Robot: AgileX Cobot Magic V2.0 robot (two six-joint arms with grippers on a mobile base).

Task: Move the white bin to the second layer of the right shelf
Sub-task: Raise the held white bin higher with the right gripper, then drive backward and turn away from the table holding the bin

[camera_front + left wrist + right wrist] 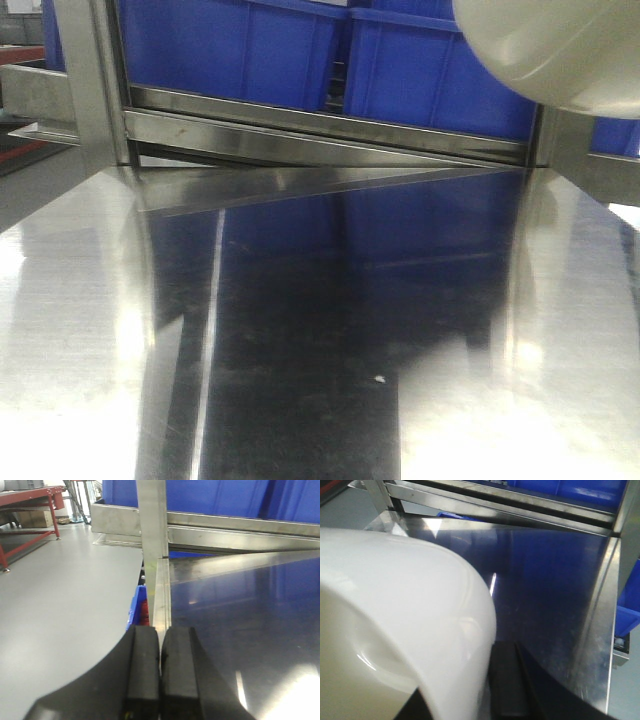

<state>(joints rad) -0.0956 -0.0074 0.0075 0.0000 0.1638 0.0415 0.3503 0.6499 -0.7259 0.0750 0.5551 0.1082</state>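
Note:
The white bin [405, 610] fills the left of the right wrist view, its wall pinched between my right gripper's [470, 700] black fingers [507, 685]. Its rounded base also shows at the top right of the front view [560, 45], held up above the steel tabletop [320, 330]. My left gripper [160, 670] is shut and empty, pads together, over the tabletop's left edge. A shelf front bar [320, 125] runs behind the tabletop. The roller rails of the right shelf second layer are not in view.
Large blue crates [300, 50] sit on the rack level behind the tabletop. A steel upright [152, 525] stands at the tabletop's far left corner, another [627, 505] at the right. Grey floor [60, 595] and a red-framed bench [30, 500] lie to the left.

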